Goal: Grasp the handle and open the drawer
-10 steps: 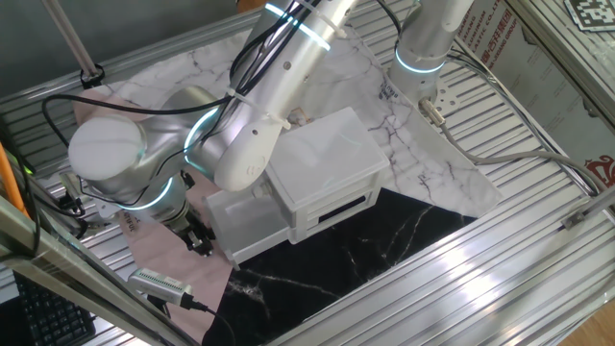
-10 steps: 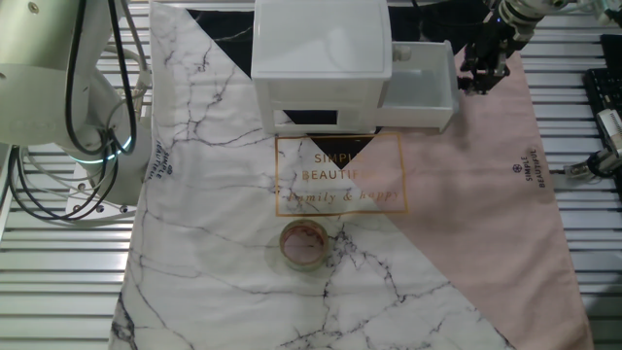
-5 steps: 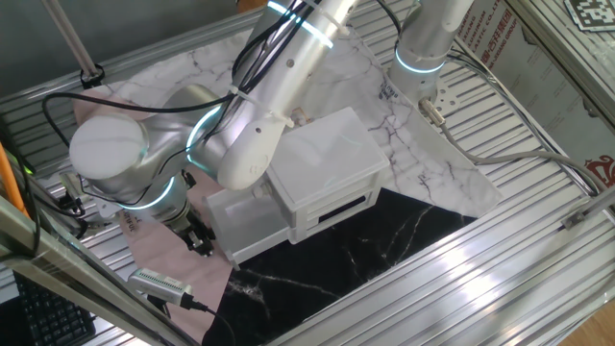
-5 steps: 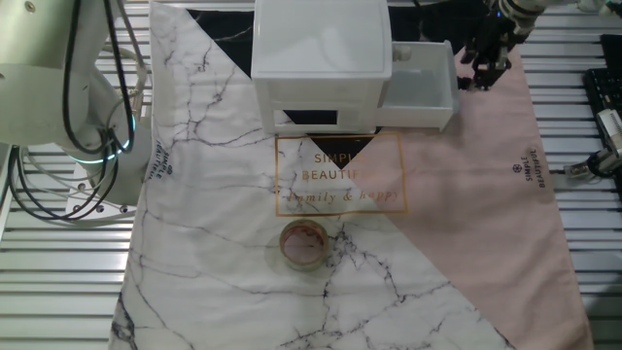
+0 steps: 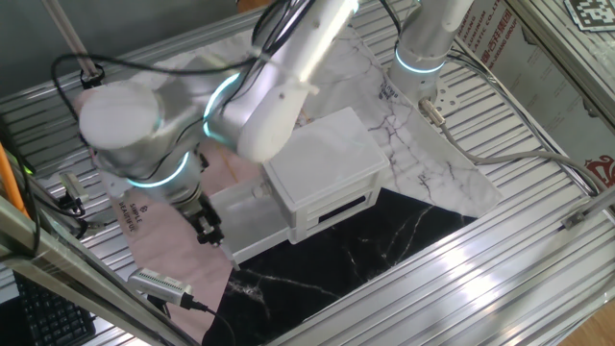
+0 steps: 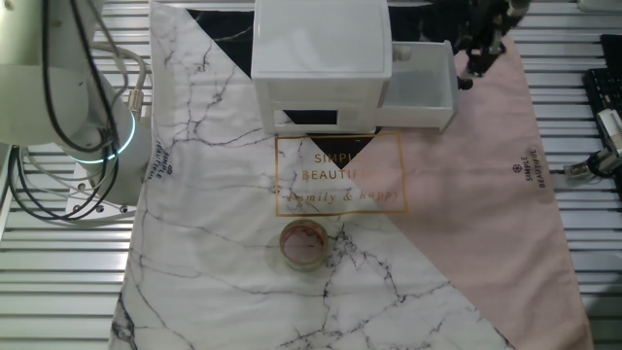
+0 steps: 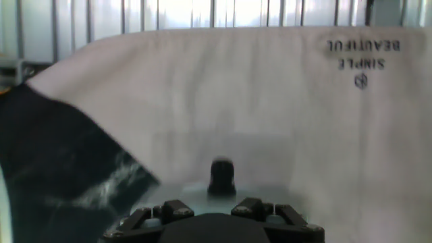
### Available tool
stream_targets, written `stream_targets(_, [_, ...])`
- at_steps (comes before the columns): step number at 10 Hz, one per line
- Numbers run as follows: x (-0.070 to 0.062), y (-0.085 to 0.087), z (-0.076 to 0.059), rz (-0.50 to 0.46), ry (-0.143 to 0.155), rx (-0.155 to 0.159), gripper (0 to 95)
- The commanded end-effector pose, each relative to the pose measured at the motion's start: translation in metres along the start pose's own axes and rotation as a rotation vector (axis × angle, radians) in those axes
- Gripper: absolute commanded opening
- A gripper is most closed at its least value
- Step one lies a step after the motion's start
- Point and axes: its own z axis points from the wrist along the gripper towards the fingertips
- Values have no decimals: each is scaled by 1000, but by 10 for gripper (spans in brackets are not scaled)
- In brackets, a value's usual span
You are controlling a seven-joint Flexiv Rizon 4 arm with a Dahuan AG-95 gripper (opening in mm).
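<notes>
The drawer [image 6: 420,89] stands pulled out sideways from the white cabinet [image 6: 321,58] on the cloth-covered bench [image 6: 224,194]. The end effector [image 6: 478,49] hangs just past the drawer front, its fingers parted and holding nothing, with the black handle [image 7: 221,177] just ahead of them in the hand view.
</notes>
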Motion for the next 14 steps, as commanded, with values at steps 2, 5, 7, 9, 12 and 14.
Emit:
stream_targets(2, [23, -1, -6, 5, -19, -1, 380])
stream_targets(5, [42, 1, -13, -2, -18, 0, 380])
stream_targets(7, [46, 2, -14, -7, -13, -1, 380])
stream_targets(9, [51, 2, -14, -26, -7, -5, 380])
stream_targets(12, [56, 5, -16, -42, -5, -13, 380])
stream_targets(14, [59, 7, -18, -45, -12, -21, 380])
